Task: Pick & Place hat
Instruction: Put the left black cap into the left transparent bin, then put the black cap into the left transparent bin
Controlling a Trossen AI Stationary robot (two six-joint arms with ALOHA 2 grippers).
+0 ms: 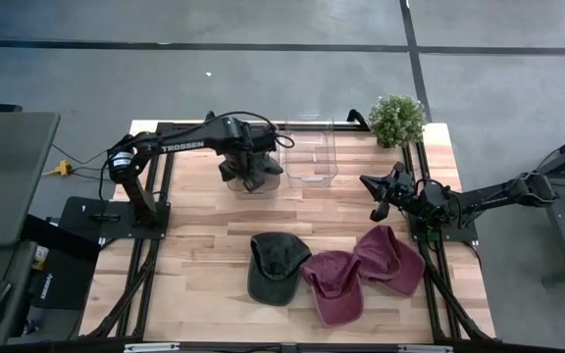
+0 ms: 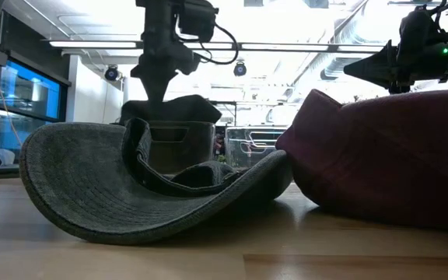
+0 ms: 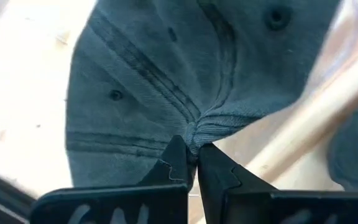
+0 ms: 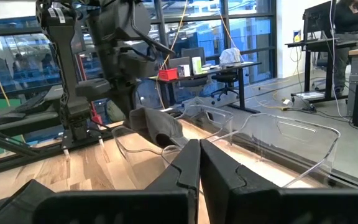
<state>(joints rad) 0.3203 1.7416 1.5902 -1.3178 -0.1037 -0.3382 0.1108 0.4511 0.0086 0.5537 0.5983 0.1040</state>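
Observation:
My left gripper (image 1: 251,169) is at the table's far middle, over a clear plastic bin (image 1: 263,181), shut on a dark grey cap (image 3: 166,74). In the low view this cap (image 2: 169,109) hangs under the arm at the bin's rim (image 2: 181,134). My right gripper (image 1: 376,201) hovers shut on nothing near the right edge; the right wrist view shows its fingertips (image 4: 199,155) together. Three more caps lie on the near table: a dark grey one (image 1: 276,267) and two maroon ones (image 1: 336,286) (image 1: 392,257). My left gripper (image 3: 196,149) pinches a bunched fold of the grey cap's crown cloth (image 3: 197,132) between its two fingertips. It comes from above, pointing down. The cap hangs below the fingers, and its lower part dips into the clear bin (image 4: 157,127).
A second clear bin (image 1: 311,157) stands right of the first. A small potted plant (image 1: 397,120) sits at the far right corner. The arm frames' black rails (image 1: 160,196) run along both table sides. Bare wood lies between the bins and the caps.

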